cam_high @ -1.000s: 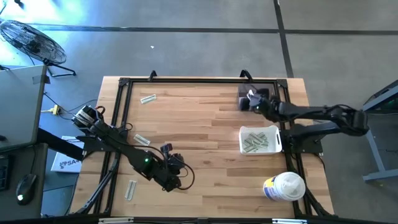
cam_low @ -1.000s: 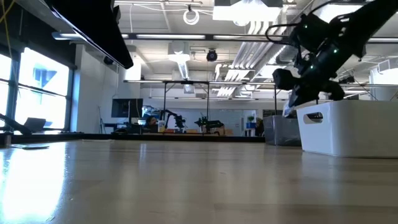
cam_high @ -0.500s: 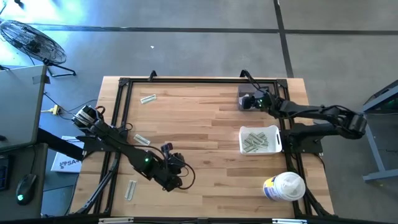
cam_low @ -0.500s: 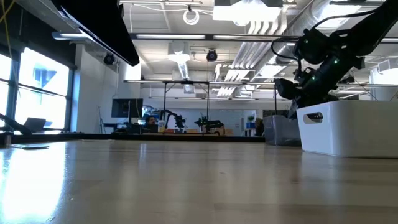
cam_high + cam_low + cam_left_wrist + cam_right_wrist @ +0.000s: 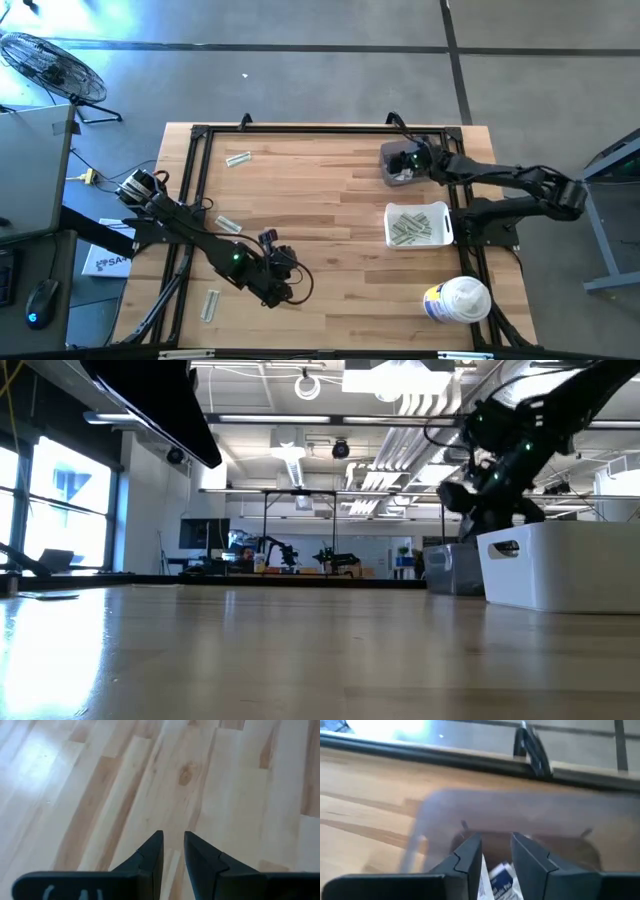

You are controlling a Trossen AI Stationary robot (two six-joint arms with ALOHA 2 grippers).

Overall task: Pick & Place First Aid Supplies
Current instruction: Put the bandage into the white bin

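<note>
Jaws ajar: right gripper (image 5: 492,851), sachet (image 5: 501,878)

High view: straight down over whole table (image 5: 330,210), both arms in shot. Low view: table-top height, level across boards into room. Left wrist view: close, down on bare wood. Right wrist view: close over clear bin (image 5: 510,830), same bin (image 5: 400,162) high view shows.

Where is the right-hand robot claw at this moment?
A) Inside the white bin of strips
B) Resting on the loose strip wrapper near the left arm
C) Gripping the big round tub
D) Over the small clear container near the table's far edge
D: in the high view the right gripper sits over the small clear container, beyond the white bin; its wrist view shows a blue-printed sachet below.
</note>
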